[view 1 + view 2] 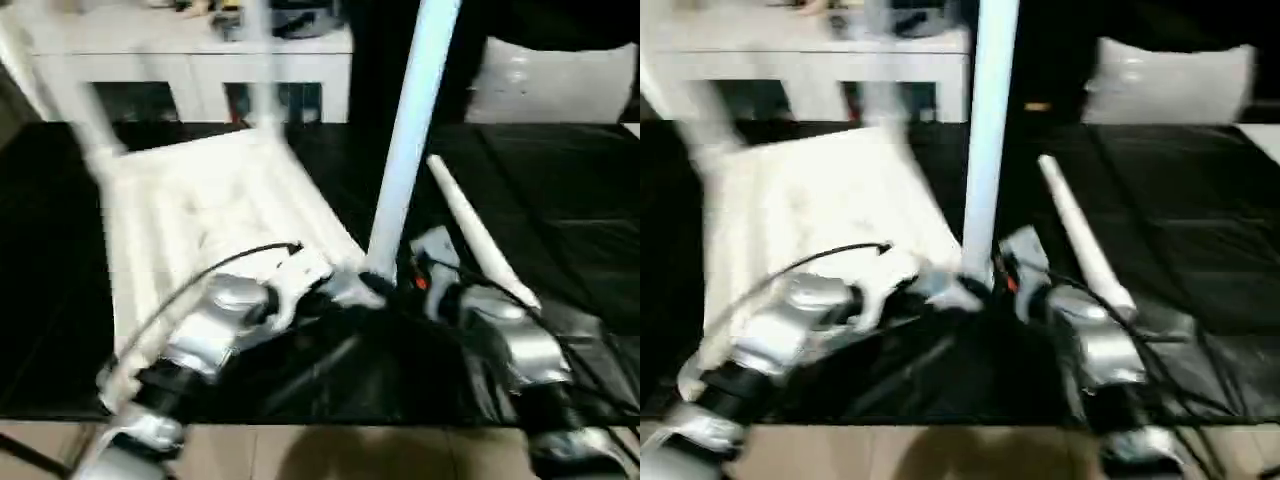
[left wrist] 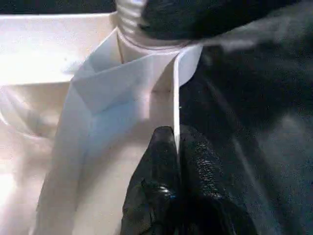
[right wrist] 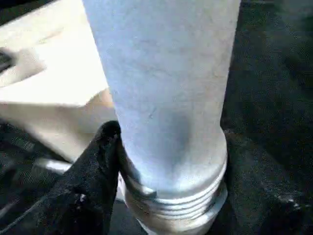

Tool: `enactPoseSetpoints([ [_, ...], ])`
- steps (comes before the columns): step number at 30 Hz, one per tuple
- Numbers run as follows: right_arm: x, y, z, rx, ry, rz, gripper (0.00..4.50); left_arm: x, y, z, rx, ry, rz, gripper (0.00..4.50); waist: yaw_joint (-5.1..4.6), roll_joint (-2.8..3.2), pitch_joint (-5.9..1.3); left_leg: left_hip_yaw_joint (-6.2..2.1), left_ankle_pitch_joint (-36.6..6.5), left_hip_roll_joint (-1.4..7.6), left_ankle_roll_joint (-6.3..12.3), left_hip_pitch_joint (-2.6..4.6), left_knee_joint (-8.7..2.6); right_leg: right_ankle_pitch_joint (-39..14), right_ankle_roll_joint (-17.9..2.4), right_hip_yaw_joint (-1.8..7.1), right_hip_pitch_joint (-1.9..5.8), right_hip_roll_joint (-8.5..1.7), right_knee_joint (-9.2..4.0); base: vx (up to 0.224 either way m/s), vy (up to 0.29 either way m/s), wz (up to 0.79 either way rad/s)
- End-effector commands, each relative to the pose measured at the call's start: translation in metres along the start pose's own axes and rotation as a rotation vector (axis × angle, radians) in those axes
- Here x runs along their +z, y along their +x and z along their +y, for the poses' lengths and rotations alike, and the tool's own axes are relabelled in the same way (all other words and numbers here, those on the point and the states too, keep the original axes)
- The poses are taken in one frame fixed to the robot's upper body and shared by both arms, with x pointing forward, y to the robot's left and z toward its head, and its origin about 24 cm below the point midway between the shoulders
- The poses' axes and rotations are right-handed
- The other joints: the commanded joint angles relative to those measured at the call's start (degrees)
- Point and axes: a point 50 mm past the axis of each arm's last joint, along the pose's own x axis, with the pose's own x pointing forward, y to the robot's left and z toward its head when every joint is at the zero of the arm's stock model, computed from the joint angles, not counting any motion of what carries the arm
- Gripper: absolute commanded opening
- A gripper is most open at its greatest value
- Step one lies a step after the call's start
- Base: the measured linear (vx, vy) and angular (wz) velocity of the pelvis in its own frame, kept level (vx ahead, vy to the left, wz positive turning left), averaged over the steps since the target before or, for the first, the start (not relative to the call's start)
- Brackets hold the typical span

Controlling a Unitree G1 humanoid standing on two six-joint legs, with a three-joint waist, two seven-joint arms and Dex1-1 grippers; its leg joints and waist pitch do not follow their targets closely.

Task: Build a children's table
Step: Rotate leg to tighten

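On the black-covered bench (image 1: 560, 230), the upturned table top (image 1: 200, 220) is the landmark. At its nearest corner the left gripper (image 2: 177, 161) is pinched tight on the top's thin rim. There too the right gripper (image 3: 166, 161) clasps the threaded base of an upright leg (image 1: 410, 130), a finger (image 3: 93, 181) on either side. A loose leg (image 1: 475, 235) lies just right of the top. Beyond it stands a white cabinet (image 1: 190, 60).

1 table top (image 1: 210, 210), 4 legs: 3 upright (image 1: 410, 130), 1 lying loose (image 1: 480, 240); 2 pincers.
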Motion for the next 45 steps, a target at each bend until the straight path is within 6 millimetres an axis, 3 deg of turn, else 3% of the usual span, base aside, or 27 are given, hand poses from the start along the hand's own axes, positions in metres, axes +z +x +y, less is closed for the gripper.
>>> enactPoseSetpoints([
  [1,-0.018,0.021,0.022,0.002,0.05,0.083,2.72,0.021,0.021,-0.023,-0.058,0.014,-0.072,0.0,0.44,-0.82,-1.92,-2.13,-18.5,3.13,0.53,-0.2,-4.67,-31.5,-6.7,2.83,0.98,-5.61,-6.43,0.0,0.0,0.0],
  [4,-0.017,0.023,0.021,-0.05,0.091,0.049,3.42,0.03,0.03,-0.026,0.021,0.027,-0.085,0.0,0.8,-0.65,-2.16,-1.91,-16.5,3.31,1.23,-0.21,-4.67,-27.5,-7.7,3.03,1.1,-5.51,-6.2,0.0,0.0,0.0],
  [5,-0.016,0.022,0.021,-0.05,0.102,0.039,3.44,0.031,0.03,-0.027,0.025,0.024,-0.086,0.0,1.05,-0.21,-2.41,-1.86,-14.8,3.42,1.57,-0.43,-4.67,-23.5,-8.7,3.17,1.27,-5.41,-5.67,0.0,0.0,0.0],
  [6,-0.015,0.021,0.02,-0.051,0.111,0.034,3.5,0.032,0.03,-0.029,0.028,0.02,-0.082,0.0,1.32,-0.44,-2.72,-1.66,-12.4,3.53,2.21,-0.61,-4.48,-18.1,-10.0,3.28,1.43,-5.32,-5.25,0.0,0.0,0.0],
  [7,-0.015,0.018,0.018,-0.044,0.102,0.03,3.64,0.031,0.03,-0.028,0.027,0.026,-0.075,0.0,1.32,-0.44,-2.72,-1.66,-12.4,3.53,2.21,-0.61,-4.48,-18.1,-10.0,3.28,1.43,-5.32,-5.25,0.0,0.0,0.0],
  [8,-0.014,0.012,0.014,-0.028,0.082,0.021,3.77,0.027,0.028,-0.027,0.023,0.042,-0.059,0.0,1.57,-0.49,-2.79,-1.5,-10.3,3.49,3.03,-0.77,-4.3,-13.6,-11.4,3.32,1.58,-5.28,-4.74,0.0,0.0,0.0],
  [9,-0.014,0.011,0.014,-0.027,0.08,0.02,3.77,0.027,0.028,-0.027,0.023,0.044,-0.058,0.0,1.73,-0.44,-2.65,-1.44,-10.1,3.43,3.79,-1.04,-4.3,-13.3,-11.6,3.2,1.79,-5.32,-4.7,0.0,0.0,0.0],
  [14,-0.009,-0.006,-0.001,0.019,0.031,-0.009,4.24,0.017,0.019,-0.017,0.01,0.093,-0.027,0.0,2.59,-0.47,-2.74,-1.4,-9.1,3.48,4.5,-0.99,-4.21,-14.2,-11.2,3.11,1.95,-5.47,-4.83,0.0,0.0,0.0],
  [15,-0.003,-0.021,-0.011,0.076,-0.009,-0.024,4.28,0.011,0.012,-0.01,-0.006,0.106,-0.009,0.0,2.65,-0.37,-2.83,-1.33,-8.5,3.48,4.67,-1.0,-4.1,-12.7,-11.3,3.09,2.08,-5.39,-4.73,0.0,0.0,0.0],
  [16,-0.003,-0.021,-0.011,0.076,-0.009,-0.024,4.43,0.011,0.012,-0.01,-0.006,0.106,-0.009,0.0,2.83,-0.36,-2.86,-1.37,-8.3,3.49,4.86,-0.96,-4.04,-12.2,-11.5,3.06,2.11,-5.41,-4.69,0.0,0.0,0.0],
  [19,0.005,-0.041,-0.024,0.163,-0.096,-0.006,4.43,0.002,0.004,-0.005,-0.068,0.141,0.022,0.0,3.04,-0.37,-3.03,-1.3,-6.6,3.46,5.71,-1.12,-3.8,-10.0,-12.3,2.93,2.31,-5.32,-4.36,0.0,0.0,0.0],
  [25,0.014,-0.059,-0.03,0.311,-0.2,0.053,4.43,-0.007,-0.005,-0.007,-0.19,0.202,0.064,0.0,3.75,-0.23,-2.88,-1.24,-7.4,3.68,5.91,-0.99,-3.81,-10.6,-12.7,2.86,2.14,-5.24,-4.29,0.0,0.0,0.0],
  [28,0.016,-0.062,-0.031,0.371,-0.326,0.115,4.43,-0.015,-0.011,-0.012,-0.309,0.264,0.096,0.0,4.08,-0.19,-2.91,-1.38,-7.7,3.85,5.85,-0.9,-3.83,-10.8,-12.8,2.78,2.04,-5.35,-4.2,0.0,0.0,0.0],
  [29,0.017,-0.062,-0.03,0.4,-0.354,0.121,4.43,-0.017,-0.014,-0.013,-0.349,0.287,0.112,0.0,4.06,-0.5,-2.92,-1.09,-7.5,3.75,5.72,-0.77,-3.72,-10.2,-13.2,2.89,1.96,-5.24,-4.15,0.0,0.0,0.0],
  [32,0.018,-0.063,-0.026,0.478,-0.362,0.126,4.43,-0.02,-0.017,-0.013,-0.405,0.315,0.129,0.0,4.39,-0.18,-2.93,-1.18,-7.6,3.96,5.82,-0.69,-3.75,-9.4,-13.7,2.88,1.94,-5.3,-3.92,0.0,0.0,0.0],
  [34,0.019,-0.063,-0.024,0.518,-0.358,0.129,4.43,-0.021,-0.019,-0.014,-0.435,0.327,0.134,0.0,4.63,-0.49,-3.01,-1.11,-7.2,4.01,6.09,-0.66,-3.68,-7.7,-14.3,2.91,2.02,-5.23,-3.67,0.0,0.0,0.0],
  [35,0.018,-0.063,-0.021,0.571,-0.348,0.133,4.26,-0.022,-0.021,-0.015,-0.476,0.341,0.147,0.0,5.06,-0.21,-3.08,-1.15,-6.9,4.14,6.24,-0.57,-3.65,-7.0,-14.6,2.92,1.95,-5.29,-3.46,0.0,0.0,0.0],
  [44,0.012,-0.06,-0.012,0.683,-0.299,0.143,3.67,-0.02,-0.023,-0.016,-0.537,0.38,0.155,0.0,5.48,-0.43,-2.93,-1.15,-8.4,4.09,4.87,-0.55,-3.83,-10.2,-13.9,3.01,1.99,-5.5,-3.7,0.0,0.0,0.0],
  [45,0.012,-0.06,-0.012,0.689,-0.295,0.143,3.36,-0.02,-0.023,-0.015,-0.539,0.38,0.155,0.0,5.5,-0.46,-3.01,-1.16,-8.0,4.07,4.87,-0.53,-3.77,-9.8,-13.9,3.0,1.99,-5.46,-3.64,0.0,0.0,0.0],
])
